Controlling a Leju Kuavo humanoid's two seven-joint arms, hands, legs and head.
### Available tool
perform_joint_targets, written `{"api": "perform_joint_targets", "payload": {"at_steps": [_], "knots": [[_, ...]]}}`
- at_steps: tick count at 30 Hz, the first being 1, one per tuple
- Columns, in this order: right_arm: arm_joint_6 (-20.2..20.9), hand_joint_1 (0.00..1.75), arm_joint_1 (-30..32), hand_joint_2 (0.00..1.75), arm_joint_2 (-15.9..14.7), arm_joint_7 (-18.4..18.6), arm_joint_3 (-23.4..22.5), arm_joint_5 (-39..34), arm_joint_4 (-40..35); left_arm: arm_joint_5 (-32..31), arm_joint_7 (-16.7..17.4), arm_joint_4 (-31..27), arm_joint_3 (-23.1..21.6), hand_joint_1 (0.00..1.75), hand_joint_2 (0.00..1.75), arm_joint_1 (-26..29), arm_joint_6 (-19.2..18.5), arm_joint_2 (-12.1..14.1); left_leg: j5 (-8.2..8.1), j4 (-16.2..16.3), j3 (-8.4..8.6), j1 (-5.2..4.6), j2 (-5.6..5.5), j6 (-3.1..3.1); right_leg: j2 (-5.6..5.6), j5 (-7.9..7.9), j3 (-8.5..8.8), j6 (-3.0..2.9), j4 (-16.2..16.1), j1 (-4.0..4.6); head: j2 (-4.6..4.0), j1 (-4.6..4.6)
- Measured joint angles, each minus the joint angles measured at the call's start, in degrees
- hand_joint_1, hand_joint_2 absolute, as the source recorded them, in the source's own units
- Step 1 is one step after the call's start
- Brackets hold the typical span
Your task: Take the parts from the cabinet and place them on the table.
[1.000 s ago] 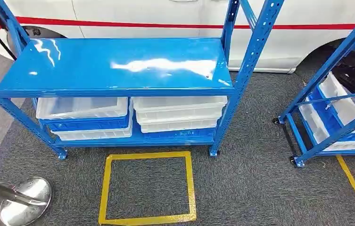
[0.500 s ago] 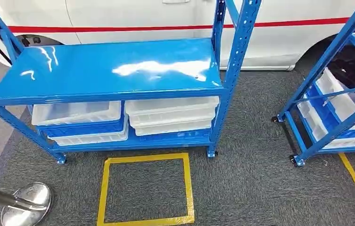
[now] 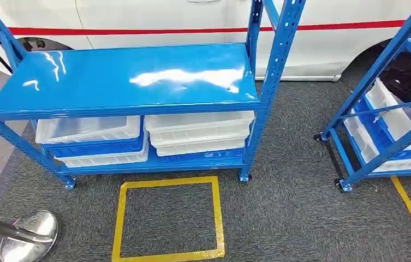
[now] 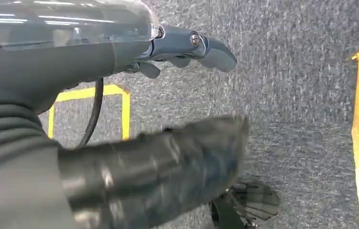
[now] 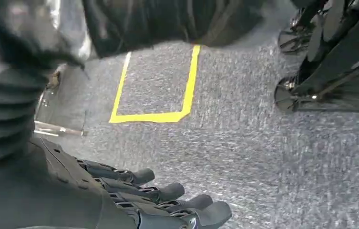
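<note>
So the robot's facing the blue rack (image 3: 132,82) in the upper left of the head frame, and both arms just hang at its sides. Left hand (image 4: 182,50) holds nothing, fingers loosely extended over the grey carpet (image 4: 287,86). Right hand (image 5: 163,200) holds nothing as well, fingers straight and slightly apart, pointing at the floor.

The parts would be in the bins (image 3: 197,132) on the low shelf, mid-left of the frame, stacked clear and blue. I can't see any actual parts inside them, too translucent to tell.

What could go wrong, in my view:
- Those bins sit low, tucked under the glossy top shelf. Reaching in means bending, and a forearm could clip the shelf edge or the upright post (image 3: 271,87).
- The bins are stacked, so pulling one could drag its neighbour out.
- The yellow square (image 3: 167,218) at bottom centre looks like the standing spot. Stop short of it and the reach gets long and wobbly.
- The stanchion base (image 3: 28,234) at lower left is a trip hazard if it sidesteps that way.
- There's a second rack (image 3: 388,120) at right; it could head for the wrong one.
</note>
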Motion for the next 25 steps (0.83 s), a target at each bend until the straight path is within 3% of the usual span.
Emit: {"api": "perform_joint_targets", "payload": {"at_steps": [19, 25], "knots": [[2.2, 0.00, 2.7, 0.00, -3.3, -2.8, 15.8, -18.6, -4.3, 24.1, 2.3, -2.0, -18.2, 0.00, 0.00, 4.6, -6.5, 3.2, -0.16, 0.2, -0.06, -0.06, 0.00, 0.15, 0.01, 0.01, 0.00, 0.02, 0.0, -0.04, 0.00, -0.02], [2.8, 0.00, 2.9, 0.00, -3.6, -3.2, 17.6, -20.3, -4.8, 26.1, 2.5, -2.1, -20.3, 0.00, 0.00, 5.0, -7.1, 3.6, -0.16, 0.2, -0.06, -0.06, 0.00, 0.15, 0.00, 0.01, 0.00, 0.02, 0.0, -0.05, 0.00, -0.02]]}}
